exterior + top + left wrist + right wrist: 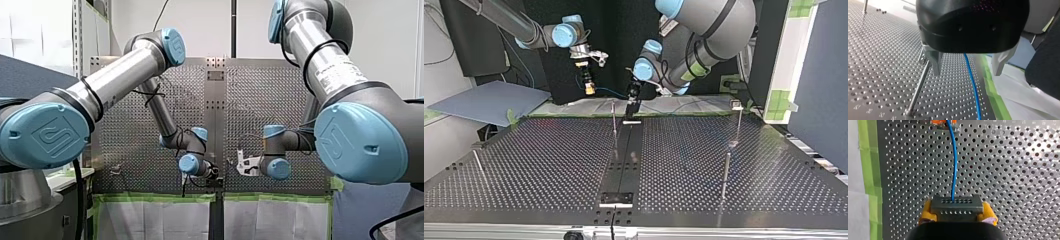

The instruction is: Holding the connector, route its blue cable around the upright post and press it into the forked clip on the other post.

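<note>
Two entries. Right gripper (pixel 957 208): yellow pads (pixel 927 211) clamped on the grey connector (pixel 956 205); blue cable (pixel 955 167) leaves the connector straight ahead to an orange fitting (pixel 944 123); green tape (pixel 870 170) alongside. Left gripper (pixel 967 67): metal fingers (pixel 934 63) spread wide, holding nothing; cable runs beneath the gap, between green tape and thin upright post (pixel 920 85); post just beside one finger, standing on the perforated table (pixel 878 62).
</note>
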`<state>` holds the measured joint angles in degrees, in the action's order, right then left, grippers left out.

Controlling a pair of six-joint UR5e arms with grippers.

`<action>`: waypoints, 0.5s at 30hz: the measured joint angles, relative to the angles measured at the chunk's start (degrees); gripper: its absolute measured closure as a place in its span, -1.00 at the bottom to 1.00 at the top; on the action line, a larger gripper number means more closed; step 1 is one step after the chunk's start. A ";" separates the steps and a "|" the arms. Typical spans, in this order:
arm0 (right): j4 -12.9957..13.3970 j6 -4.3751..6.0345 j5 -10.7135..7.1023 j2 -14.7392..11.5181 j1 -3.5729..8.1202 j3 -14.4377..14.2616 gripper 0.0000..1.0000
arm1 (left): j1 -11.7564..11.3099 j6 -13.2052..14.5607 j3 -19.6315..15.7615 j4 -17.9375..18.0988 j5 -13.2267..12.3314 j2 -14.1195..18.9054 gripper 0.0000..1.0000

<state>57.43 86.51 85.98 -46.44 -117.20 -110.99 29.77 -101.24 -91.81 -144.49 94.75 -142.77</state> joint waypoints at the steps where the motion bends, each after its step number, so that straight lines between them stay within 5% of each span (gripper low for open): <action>1: -0.11 0.00 0.00 -0.02 -0.09 0.06 1.00 | 0.04 -0.43 0.00 0.09 0.40 0.00 -1.00; 7: -0.74 -0.22 -0.02 -0.09 -0.57 0.13 1.00 | 0.73 -3.83 -0.01 2.47 3.25 0.00 -1.00; 15: -1.13 -0.43 -0.01 -0.20 -1.10 0.17 1.00 | 1.86 -7.89 0.00 5.54 4.03 0.00 -1.00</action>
<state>56.30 86.08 85.97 -46.64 -118.31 -110.82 31.63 -109.13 -91.81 -138.94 98.78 -142.77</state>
